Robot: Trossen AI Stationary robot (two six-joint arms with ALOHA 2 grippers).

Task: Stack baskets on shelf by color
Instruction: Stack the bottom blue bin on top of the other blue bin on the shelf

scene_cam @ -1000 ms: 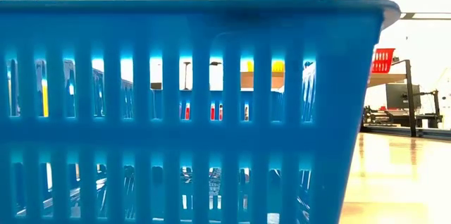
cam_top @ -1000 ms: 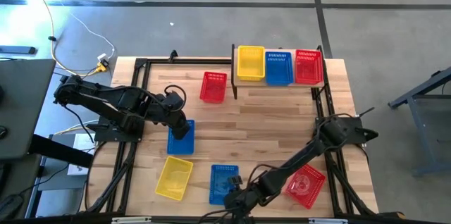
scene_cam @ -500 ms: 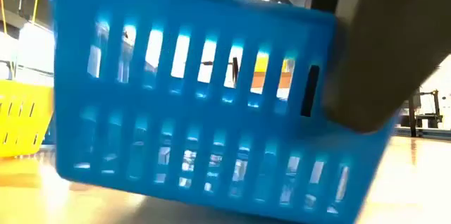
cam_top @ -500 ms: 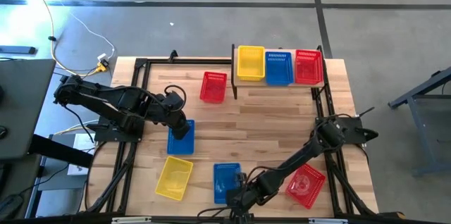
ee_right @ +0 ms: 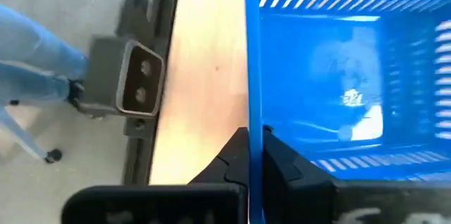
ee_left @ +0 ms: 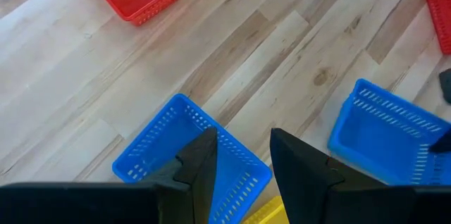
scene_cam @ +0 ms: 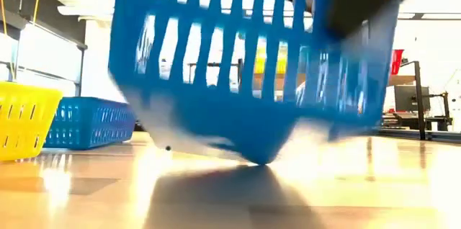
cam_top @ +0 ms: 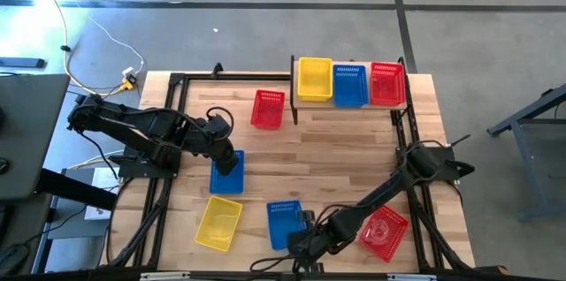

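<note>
Hidden, cropped and smeared parts of the scene

In the low view the lifted blue basket is motion-blurred, its top edge cut off by the frame, and it blocks most of the shelf behind it (only a red sliver shows past its side). The yellow basket there is cropped by the picture's edge. In the high view the right gripper is too small and dark to show its fingers against the basket rim, and the left gripper covers part of another blue basket. In the right wrist view the basket runs off the frame, and its floor is blurred.
</note>
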